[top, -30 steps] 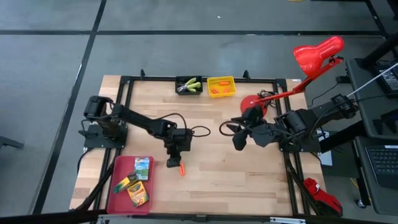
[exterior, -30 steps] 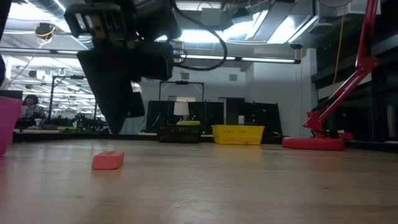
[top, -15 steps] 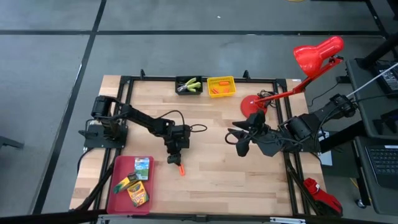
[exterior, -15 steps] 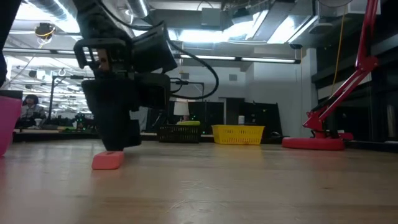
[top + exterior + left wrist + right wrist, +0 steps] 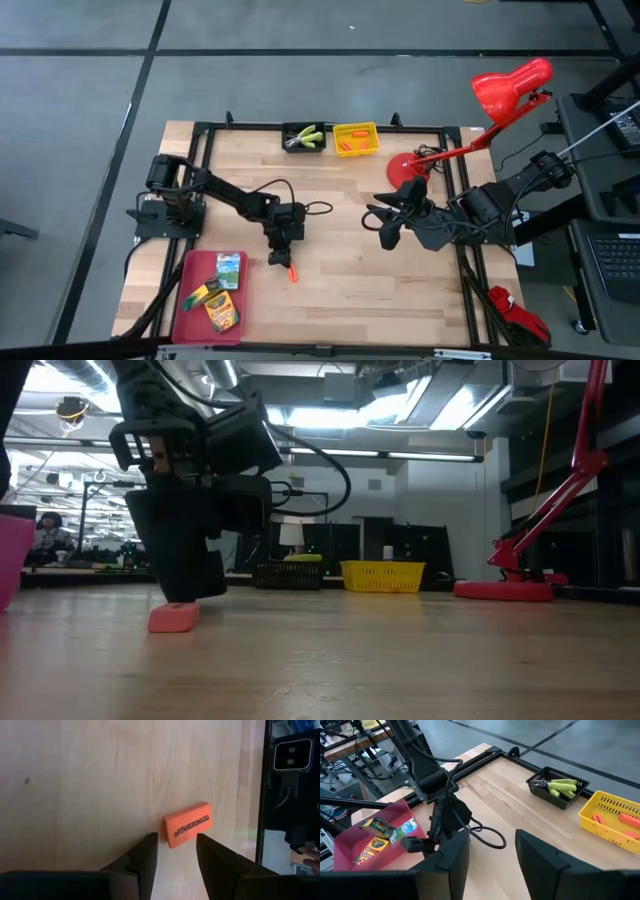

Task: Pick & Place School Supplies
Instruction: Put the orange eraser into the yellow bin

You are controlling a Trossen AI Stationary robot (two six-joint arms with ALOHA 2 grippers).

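We found the three crayon boxes [image 5: 216, 297] lying in the red tray [image 5: 190, 318] at the table's [image 5: 340, 290] near left corner. Just right of the tray, the orange eraser [image 5: 292, 272] lay flat on the bare wood. The left gripper [image 5: 281, 259] stood low over it, fingers [image 5: 143, 857] parted wider than the eraser and flanking its far end, gripping nothing. Farther back, the right gripper [image 5: 385, 226] hung above the table's middle right, its jaws spread and empty. At the far edge we noted the green-handled tools [image 5: 307, 136] in the black bin [image 5: 303, 147] and orange pieces [image 5: 352, 146] in the yellow bin [image 5: 356, 138] beside it.
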